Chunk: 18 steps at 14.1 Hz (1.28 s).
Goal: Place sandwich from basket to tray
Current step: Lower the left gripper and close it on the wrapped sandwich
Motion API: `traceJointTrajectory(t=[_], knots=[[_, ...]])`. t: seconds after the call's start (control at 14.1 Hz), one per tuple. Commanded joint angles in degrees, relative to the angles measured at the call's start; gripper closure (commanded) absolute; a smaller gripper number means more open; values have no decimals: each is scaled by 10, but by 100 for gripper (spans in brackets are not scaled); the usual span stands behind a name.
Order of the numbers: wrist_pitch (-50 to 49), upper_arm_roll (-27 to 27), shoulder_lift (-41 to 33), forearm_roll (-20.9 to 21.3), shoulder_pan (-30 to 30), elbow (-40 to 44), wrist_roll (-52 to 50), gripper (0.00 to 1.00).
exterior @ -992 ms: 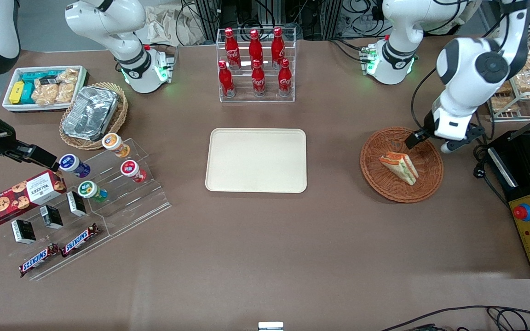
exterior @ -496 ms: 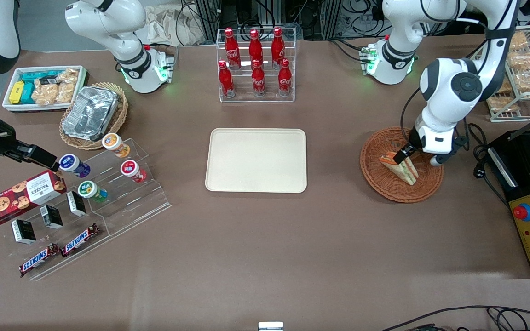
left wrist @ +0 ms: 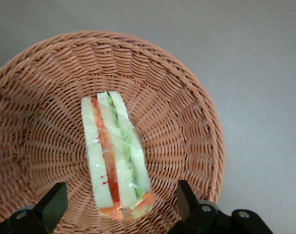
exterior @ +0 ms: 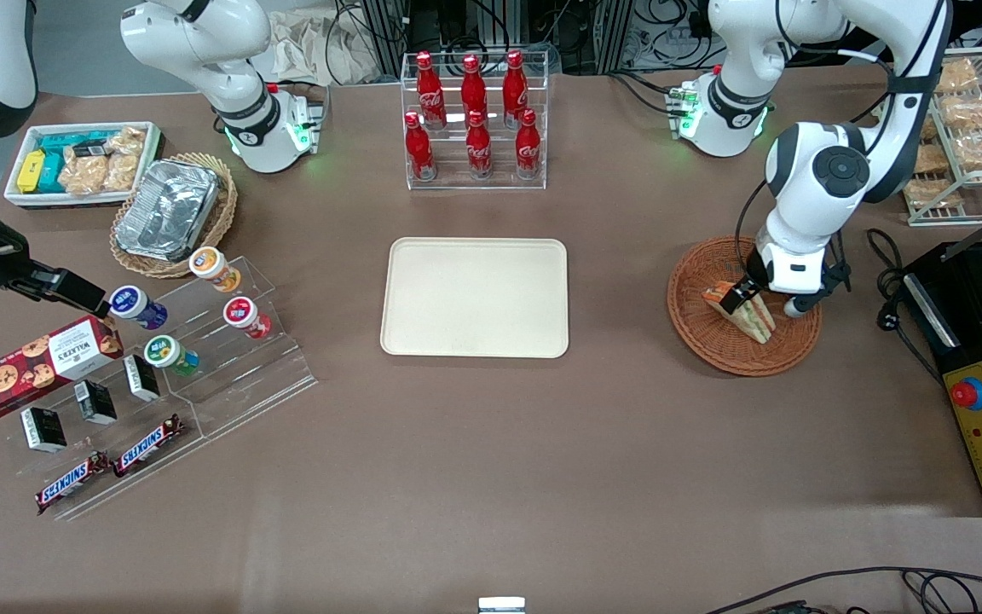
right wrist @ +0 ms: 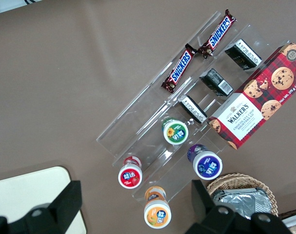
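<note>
The sandwich (exterior: 753, 318), a white wedge with red, orange and green layers, lies in the round reddish-brown wicker basket (exterior: 707, 339). My left gripper (exterior: 742, 296) is well above the basket, open, with its fingers still higher than the sandwich. In the left wrist view the sandwich (left wrist: 113, 161) in the basket appears lengthwise between the two black fingers (left wrist: 52, 201), with gaps on both sides; the gripper (left wrist: 119, 202) holds nothing. The cream tray (exterior: 474, 297) lies empty at the table's middle, toward the parked arm from the basket.
A black machine (exterior: 981, 358) and a wire rack of bagged pastries (exterior: 968, 136) stand beside the basket toward the working arm's end. A cola bottle rack (exterior: 474, 119) is farther from the camera than the tray. An acrylic snack stand (exterior: 158, 358) sits toward the parked arm's end.
My gripper has come down, moving nearer the camera and toward the tray, and is now still above the sandwich. The sandwich has not moved.
</note>
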Motion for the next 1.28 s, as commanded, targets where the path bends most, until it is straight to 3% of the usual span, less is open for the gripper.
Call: traceJointTrajectory(t=[0.0,0.14,0.5,0.57,0.78,1.2], knots=[[27,6,14,18,-7,-2,-38,1],[27,7,12,18,-7,-2,-43,10],[20,7,-7,18,-7,3,-66,95],[12,8,-15,18,-7,4,-67,100],[-77,7,-42,17,-4,51,-63,100],[-403,6,-43,7,-2,300,34,100]])
